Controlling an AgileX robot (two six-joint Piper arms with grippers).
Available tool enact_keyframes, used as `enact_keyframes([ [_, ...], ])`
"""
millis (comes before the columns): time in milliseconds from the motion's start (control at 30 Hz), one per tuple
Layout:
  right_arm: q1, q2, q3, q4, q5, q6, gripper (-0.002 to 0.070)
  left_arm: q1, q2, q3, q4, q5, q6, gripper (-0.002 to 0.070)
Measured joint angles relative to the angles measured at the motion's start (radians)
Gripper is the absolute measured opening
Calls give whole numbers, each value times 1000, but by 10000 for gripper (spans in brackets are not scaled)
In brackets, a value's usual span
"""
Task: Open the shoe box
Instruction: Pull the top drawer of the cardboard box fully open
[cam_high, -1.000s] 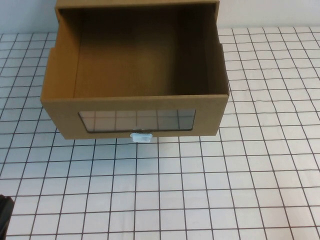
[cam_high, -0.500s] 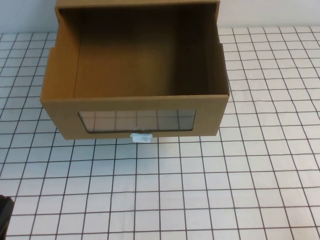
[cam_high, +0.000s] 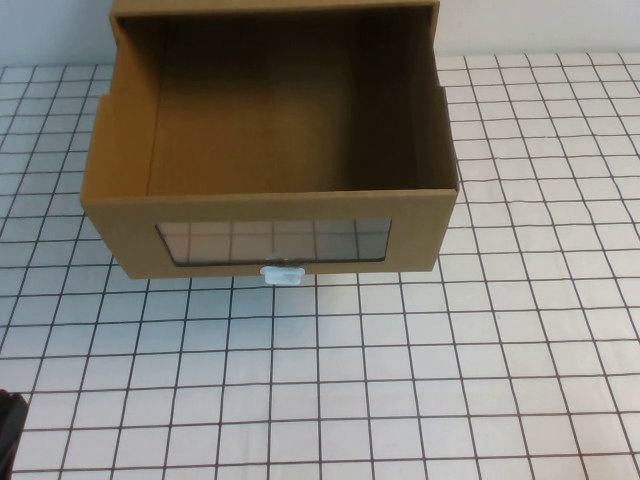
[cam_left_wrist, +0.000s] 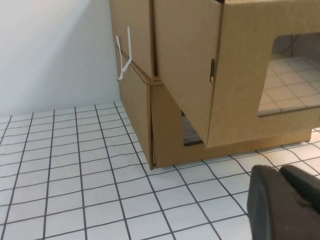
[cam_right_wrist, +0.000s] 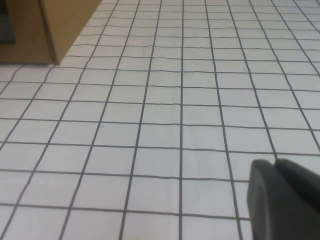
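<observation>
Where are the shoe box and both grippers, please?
shoe box (cam_high: 415, 230): high view, front wall.
left gripper (cam_left_wrist: 279, 171): left wrist view, fingertips, near box.
right gripper (cam_right_wrist: 275, 164): right wrist view, fingertips, away from box.

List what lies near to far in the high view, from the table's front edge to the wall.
Left gripper in the near left corner → gridded table → white pull tab → drawer's windowed front → open drawer → outer sleeve → wall. The right gripper, shut, is outside this view, over bare table.
</observation>
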Motion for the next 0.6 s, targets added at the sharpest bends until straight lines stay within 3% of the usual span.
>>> enact_keyframes([
  [267,0,0,0,1,0,-2,-13,0,0,0,40,-14,2,-2],
  [367,0,0,0,1,0,-2,-13,4,0,0,214,-43,-77,-2],
  [500,0,0,0,1,0,-2,-13,62,0,0,504,-35,-374,-2],
  [600,0,0,0,1,0,-2,-13,111,0,0,607,43,-501,-2],
])
